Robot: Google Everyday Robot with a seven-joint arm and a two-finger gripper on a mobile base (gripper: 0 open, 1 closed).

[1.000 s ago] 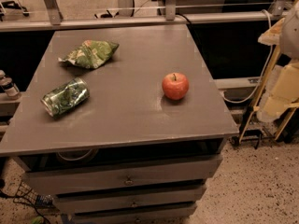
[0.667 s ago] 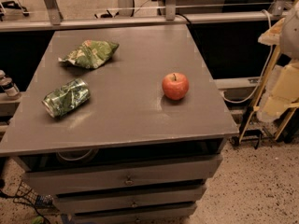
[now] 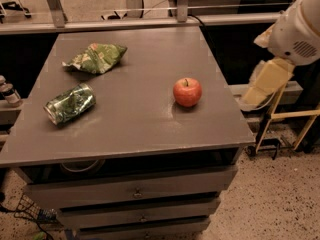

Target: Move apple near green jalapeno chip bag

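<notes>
Pincer (image 3: 262, 86): pale, hangs below the white arm housing (image 3: 300, 29) off the picture-right edge of the surface (image 3: 145, 129), outside its footprint. It touches nothing. Released or clenched: cannot tell from this view.

Apple (image 3: 187, 92): sits upright on the surface, stem up, in the right-hand half and not far from the right edge. Free on all sides, with nothing touching it.

Key relation: the apple lies to picture-left of the pincer, across the right edge of the surface and inward. It is the object nearest to the pincer. Being round, it has no long axis to align with, so approach direction looks unconstrained; a descent from above seems simplest. There is only one arm, so there is no choice of side.

Green jalapeno chip bag (image 3: 97, 58): flat and crumpled, at the far-left part of the surface. Its long axis runs roughly left to right, with pointed ends. It is well apart from the apple, diagonally up and to the left of it in the picture.

Dented green can (image 3: 70, 103): lies on its side in front of the bag, near the left edge. It is not the target.

Judgement: the reach is already under way and the apple is not grasped. The carry would run leftward and away across bare surface. The open patch just right of the bag looks the safest drop spot, clear of the can. Risk: the apple may roll on release.
</notes>
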